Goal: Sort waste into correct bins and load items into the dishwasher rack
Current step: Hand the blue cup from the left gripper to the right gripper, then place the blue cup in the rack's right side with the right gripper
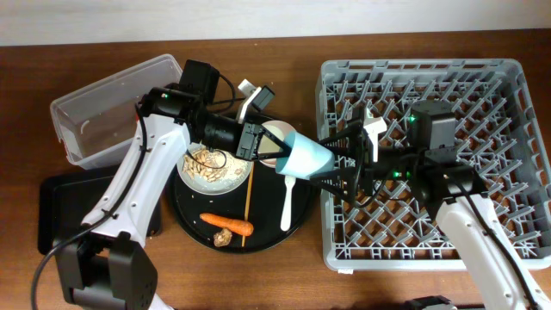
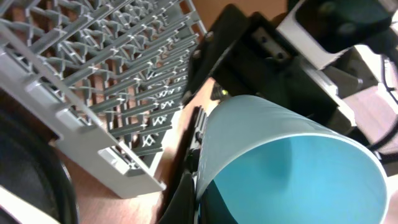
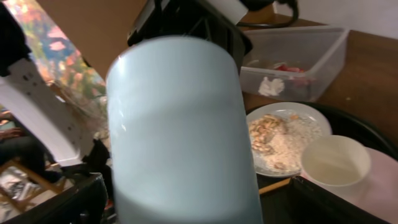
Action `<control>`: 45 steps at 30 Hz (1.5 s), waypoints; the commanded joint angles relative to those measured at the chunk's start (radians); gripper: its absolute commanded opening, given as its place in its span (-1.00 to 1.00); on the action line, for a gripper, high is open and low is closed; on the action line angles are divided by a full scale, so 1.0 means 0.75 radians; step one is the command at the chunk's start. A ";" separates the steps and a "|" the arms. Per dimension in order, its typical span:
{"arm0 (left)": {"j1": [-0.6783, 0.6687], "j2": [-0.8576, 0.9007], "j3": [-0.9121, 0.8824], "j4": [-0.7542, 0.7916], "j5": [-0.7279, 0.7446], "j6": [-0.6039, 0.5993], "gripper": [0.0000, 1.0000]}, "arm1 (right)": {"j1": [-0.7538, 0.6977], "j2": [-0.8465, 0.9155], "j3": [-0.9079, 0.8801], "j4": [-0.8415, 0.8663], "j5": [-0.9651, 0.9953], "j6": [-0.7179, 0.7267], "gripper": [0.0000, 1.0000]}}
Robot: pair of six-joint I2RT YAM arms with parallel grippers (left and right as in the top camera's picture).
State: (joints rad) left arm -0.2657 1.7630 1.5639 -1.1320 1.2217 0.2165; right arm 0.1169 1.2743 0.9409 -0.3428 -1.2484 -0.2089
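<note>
Light-blue cup [image 1: 306, 157], one: lying sideways over the gap between one round black tray [image 1: 194, 226] and one grey dishwasher rack [image 1: 482, 95]. The left gripper [image 1: 269, 146] is clamping its rim, and the right gripper [image 1: 331, 165] is holding its jaws apart around the base. Sitting on the round tray: one white plate [image 1: 211, 168] of scraps, one white cup [image 3: 336, 160], one fork [image 1: 288, 202], one carrot [image 1: 228, 224]. One clear tub [image 1: 103, 103] and one flat black tray [image 1: 60, 215] are sitting to the left. Brown wooden table [image 1: 284, 284]; pale wall [image 1: 258, 17].

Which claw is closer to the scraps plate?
Left. The left claw sits at the plate's right edge; the right claw is farther right, around the blue cup's base.
</note>
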 commanded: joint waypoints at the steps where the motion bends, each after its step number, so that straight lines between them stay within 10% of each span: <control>1: -0.002 -0.037 0.023 0.008 0.098 -0.003 -0.99 | 0.011 0.054 0.022 0.005 -0.128 0.006 0.88; 10: -0.002 -0.037 0.023 0.007 0.075 -0.003 -0.97 | 0.010 0.057 0.022 0.153 -0.151 0.092 0.40; 12: -0.002 -0.037 0.022 0.007 0.001 -0.003 -0.64 | 0.010 0.057 0.022 0.143 -0.145 0.093 0.30; 19: 0.193 -0.112 0.023 -0.099 -0.982 -0.161 -0.50 | -0.211 0.056 0.026 0.039 0.134 0.360 -0.01; 28: 0.307 -0.123 0.023 -0.133 -1.072 -0.168 -0.50 | -0.816 0.036 0.400 -1.058 1.428 0.351 -0.09; 35: 0.307 -0.123 0.023 -0.150 -1.071 -0.168 -0.49 | -1.074 0.082 0.401 -1.073 1.866 0.611 -0.08; 38: 0.307 -0.123 0.023 -0.150 -1.071 -0.168 -0.49 | -1.074 0.233 0.401 -1.084 1.841 0.610 0.11; 40: 0.307 -0.123 0.023 -0.150 -1.071 -0.168 -0.49 | -1.074 0.317 0.401 -1.084 1.742 0.610 0.97; 45: 0.303 -0.122 0.023 -0.136 -1.065 -0.168 -0.17 | -0.949 0.216 0.586 -1.225 1.557 0.554 0.97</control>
State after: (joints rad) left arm -0.0380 1.6955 1.5673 -1.2419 0.4248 0.0891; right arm -0.6636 1.4940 1.3041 -1.2423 -0.0029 0.2363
